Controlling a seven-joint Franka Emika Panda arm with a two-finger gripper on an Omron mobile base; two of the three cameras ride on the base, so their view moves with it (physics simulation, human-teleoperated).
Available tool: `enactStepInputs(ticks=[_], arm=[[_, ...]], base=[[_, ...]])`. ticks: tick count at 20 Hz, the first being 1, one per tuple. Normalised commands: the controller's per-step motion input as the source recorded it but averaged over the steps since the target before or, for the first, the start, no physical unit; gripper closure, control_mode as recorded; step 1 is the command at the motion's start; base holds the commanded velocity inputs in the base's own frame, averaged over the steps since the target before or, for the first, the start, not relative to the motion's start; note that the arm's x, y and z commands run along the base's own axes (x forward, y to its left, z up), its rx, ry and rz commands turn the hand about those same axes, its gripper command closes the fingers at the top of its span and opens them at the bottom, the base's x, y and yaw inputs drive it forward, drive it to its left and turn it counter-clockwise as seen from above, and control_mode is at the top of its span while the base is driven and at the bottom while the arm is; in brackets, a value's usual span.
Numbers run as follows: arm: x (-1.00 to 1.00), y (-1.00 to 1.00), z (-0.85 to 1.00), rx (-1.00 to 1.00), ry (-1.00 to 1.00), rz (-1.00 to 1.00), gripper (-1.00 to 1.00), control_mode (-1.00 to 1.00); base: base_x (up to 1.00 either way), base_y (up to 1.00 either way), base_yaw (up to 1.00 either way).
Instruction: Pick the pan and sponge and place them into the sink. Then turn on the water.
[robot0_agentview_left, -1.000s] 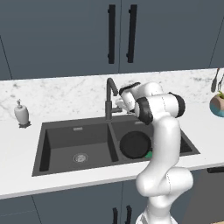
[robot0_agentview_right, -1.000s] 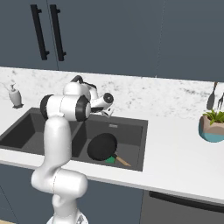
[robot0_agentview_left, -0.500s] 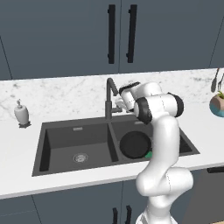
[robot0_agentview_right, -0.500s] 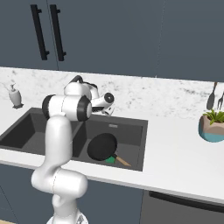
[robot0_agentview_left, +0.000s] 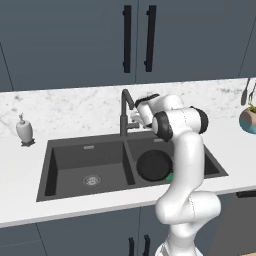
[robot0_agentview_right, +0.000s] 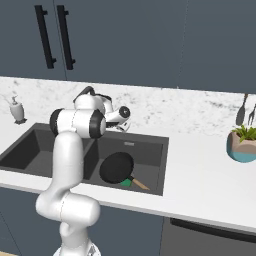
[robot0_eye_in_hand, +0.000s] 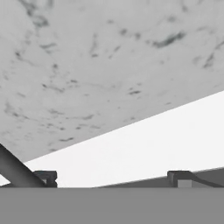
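Little has shifted since a second ago: your gripper (robot0_agentview_left: 134, 119) has crept slightly closer to the faucet (robot0_agentview_left: 123, 112) and sits just beside its stem, jaws spread wide, holding nothing. Look in the sink (robot0_agentview_left: 87, 150): the pan (robot0_agentview_right: 117, 167) lies flat in the right basin, round, shallow, black, its wooden handle (robot0_agentview_right: 138, 183) running toward the basin's front right corner. You can make out the sponge (robot0_agentview_right: 125, 183) as a green sliver beside the pan where the handle starts, though most of it seems hidden. Your left basin holds its round metal drain (robot0_agentview_left: 91, 180).
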Motion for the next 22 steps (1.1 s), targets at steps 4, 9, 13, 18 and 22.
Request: enactStepInputs(ticks=[4,9,13,18,22], arm=[[0.06,0.17,-0.11,0.02,0.0,-0.03,1.0,-1.0],[0.09,0.07,-0.12,0.01,0.0,-0.05,1.0,-1.0],[0.02,-0.01,0.0,0.0,0.01,-0.01,1.0,-1.0],[0.01,0.0,0.0,0.0,0.0,0.0,1.0,-1.0],[0.05,0.0,-0.08,0.08,0.0,-0.03,1.0,-1.0]], base=[[0.0,0.0,0.0],[0.0,0.0,0.0],[0.0,0.0,0.0],[0.0,0.0,0.0],[0.0,0.0,0.0]])
